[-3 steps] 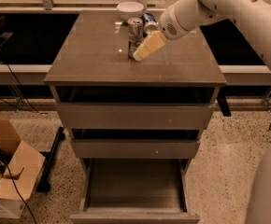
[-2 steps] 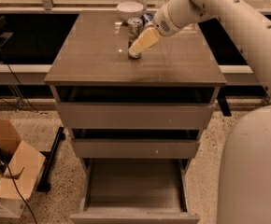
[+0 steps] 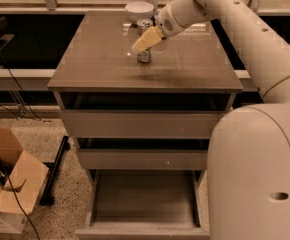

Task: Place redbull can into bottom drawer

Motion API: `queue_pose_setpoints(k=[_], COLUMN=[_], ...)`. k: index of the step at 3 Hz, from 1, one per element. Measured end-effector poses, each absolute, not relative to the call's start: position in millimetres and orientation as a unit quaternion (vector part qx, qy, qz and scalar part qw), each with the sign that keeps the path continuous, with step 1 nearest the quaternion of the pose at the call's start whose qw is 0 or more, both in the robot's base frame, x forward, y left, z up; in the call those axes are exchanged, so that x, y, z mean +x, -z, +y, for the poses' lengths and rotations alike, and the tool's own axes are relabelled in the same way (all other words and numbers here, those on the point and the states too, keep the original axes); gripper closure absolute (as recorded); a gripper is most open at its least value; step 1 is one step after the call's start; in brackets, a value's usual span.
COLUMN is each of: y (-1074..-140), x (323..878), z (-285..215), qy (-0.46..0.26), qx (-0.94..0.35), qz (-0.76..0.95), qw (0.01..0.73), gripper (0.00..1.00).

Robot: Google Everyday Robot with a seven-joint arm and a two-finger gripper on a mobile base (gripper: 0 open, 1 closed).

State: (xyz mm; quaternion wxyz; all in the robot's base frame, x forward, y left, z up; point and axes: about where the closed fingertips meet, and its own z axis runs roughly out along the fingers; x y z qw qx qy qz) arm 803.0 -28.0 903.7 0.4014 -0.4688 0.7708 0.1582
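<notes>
We see the gripper [image 3: 146, 40], matt pale yellow on a smooth white plastic arm [image 3: 245, 29], near the tabletop's far edge, in front of the shiny metal redbull can [image 3: 144, 58] and a glossy white bowl [image 3: 139, 9]. The tabletop [image 3: 100, 59] looks like brown laminate with a faint sheen. All 3 drawers, the bottom drawer [image 3: 145, 199] included, read as smooth matt grey, and the box [image 3: 20, 179] is plain cardboard on speckled stone flooring [image 3: 70, 194].

Gripper [image 3: 146, 40] is over the back of the worktop [image 3: 95, 59], hard against the redbull can [image 3: 144, 57], with a white bowl [image 3: 139, 9] just behind. I've got open worktop to the front and left. Bottom drawer [image 3: 145, 196] is pulled out with free room above its floor, but the middle drawer [image 3: 142, 159] overhangs its rear and the robot body [image 3: 257, 174] crowds the right side.
</notes>
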Motion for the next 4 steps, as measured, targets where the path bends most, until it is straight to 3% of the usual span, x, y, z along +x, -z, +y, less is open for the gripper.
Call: queue_pose_setpoints(k=[3,4], y=[-905,-923], x=[799,777], z=[-15,-10], qy=[-0.186,-0.188], qx=[-0.474,-0.493], qz=[0.758,0.74], qw=[0.408,0.418], gripper=[0.86,1.0])
